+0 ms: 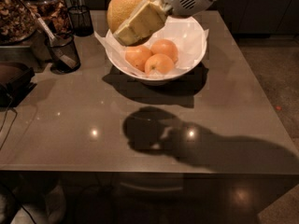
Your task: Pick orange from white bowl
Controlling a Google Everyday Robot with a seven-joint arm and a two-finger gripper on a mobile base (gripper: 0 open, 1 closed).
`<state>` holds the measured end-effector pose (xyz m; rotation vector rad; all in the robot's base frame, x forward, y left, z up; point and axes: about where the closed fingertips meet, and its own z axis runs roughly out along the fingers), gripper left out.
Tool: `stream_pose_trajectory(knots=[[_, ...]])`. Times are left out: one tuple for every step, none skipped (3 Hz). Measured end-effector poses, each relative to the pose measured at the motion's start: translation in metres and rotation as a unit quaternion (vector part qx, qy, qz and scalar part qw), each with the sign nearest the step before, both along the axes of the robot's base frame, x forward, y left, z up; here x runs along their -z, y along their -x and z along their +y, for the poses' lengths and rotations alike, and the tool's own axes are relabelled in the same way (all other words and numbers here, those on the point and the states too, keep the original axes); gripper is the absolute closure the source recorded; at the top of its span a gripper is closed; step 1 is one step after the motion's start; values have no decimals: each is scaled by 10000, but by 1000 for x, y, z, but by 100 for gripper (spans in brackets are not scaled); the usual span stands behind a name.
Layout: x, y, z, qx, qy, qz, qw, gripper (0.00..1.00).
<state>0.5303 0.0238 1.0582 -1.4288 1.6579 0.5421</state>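
Gripper (127, 24) fingers (140, 22) clamp the orange (120, 4) above the white bowl (188, 71) holding three smaller oranges (159, 63).

The hand (128, 22), clamped on the large, pale, dimpled orange (120, 6) at top centre, is fitted with a flat cream-coloured finger pad (140, 22). A rounded white wrist housing (180, 9) with a slotted vent grille is provided behind it.
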Motion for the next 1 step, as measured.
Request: stream_pose_trajectory(knots=[[-1, 2, 0, 1, -6, -3, 10000, 100]])
